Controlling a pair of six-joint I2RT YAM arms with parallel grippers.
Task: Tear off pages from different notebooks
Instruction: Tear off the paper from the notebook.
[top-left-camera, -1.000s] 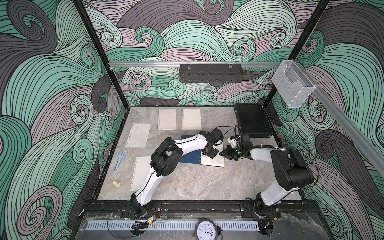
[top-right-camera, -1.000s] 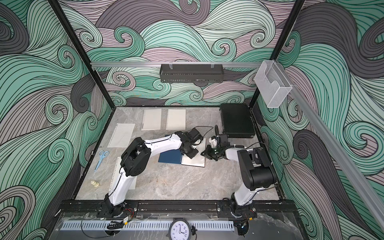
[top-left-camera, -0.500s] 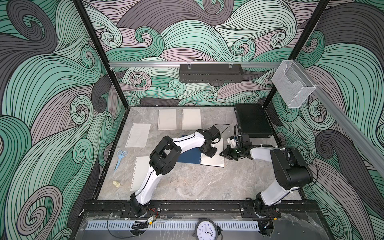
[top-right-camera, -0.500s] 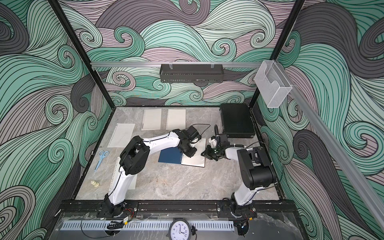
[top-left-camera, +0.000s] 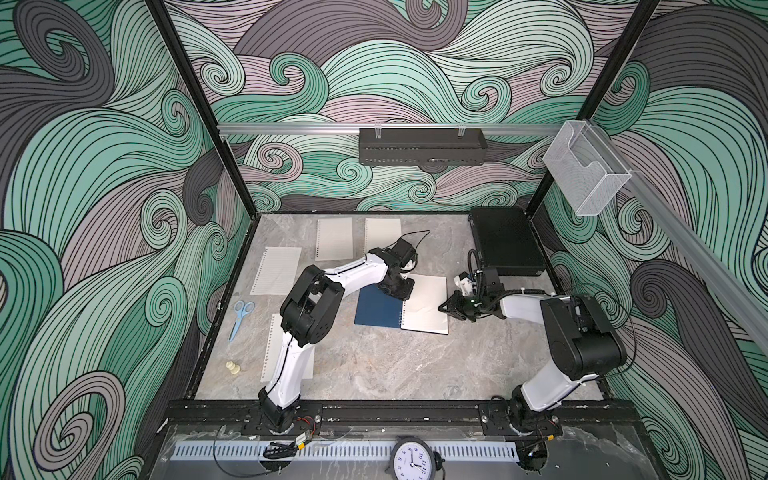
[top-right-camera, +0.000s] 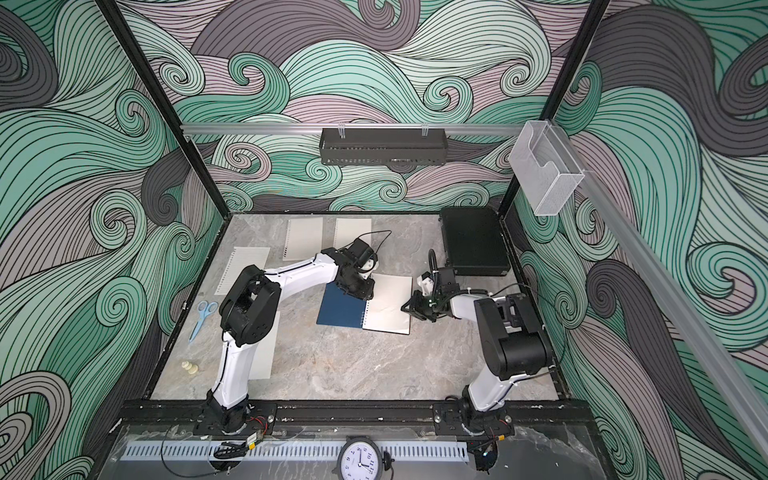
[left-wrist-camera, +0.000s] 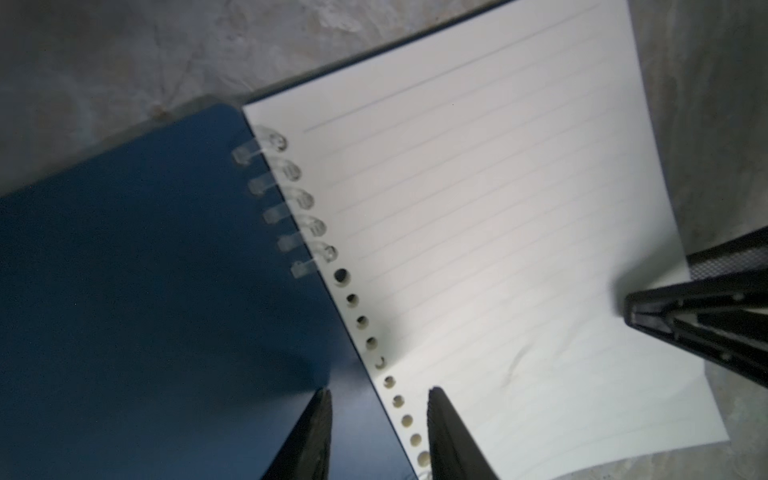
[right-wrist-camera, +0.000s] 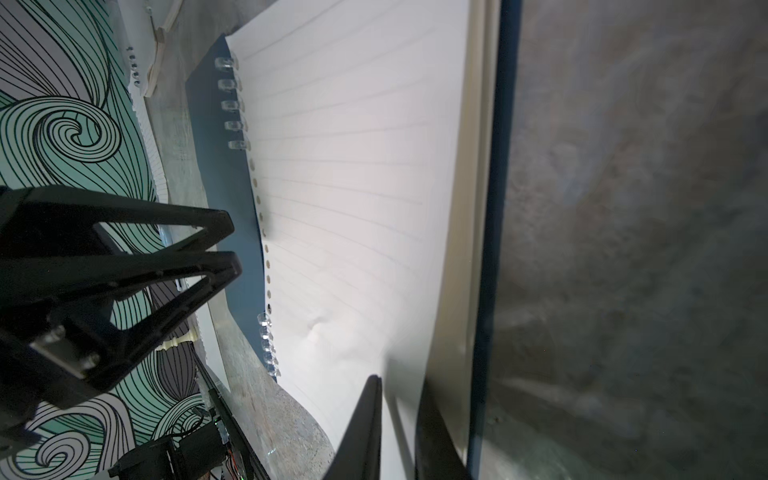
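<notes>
Grey marble tabletop (top-left-camera: 374, 365) sits inside wave-patterned walls. The left gripper (left-wrist-camera: 379, 391) has its fingers well apart and holds nothing; it straddles the punched edge of the lined page (left-wrist-camera: 498, 208) beside the blue cover of the open notebook (left-wrist-camera: 145, 291) at the table's middle. The right gripper (right-wrist-camera: 399, 384) has its fingers a slit apart around the page's outer edge. The page's middle holes are free of the rings. Four loose pages (top-left-camera: 334, 239) lie toward the back and left. The only readable writing is the numerals on the clock (top-left-camera: 411, 461). A second ago both grippers were closed, and the left one was further onto the page.
</notes>
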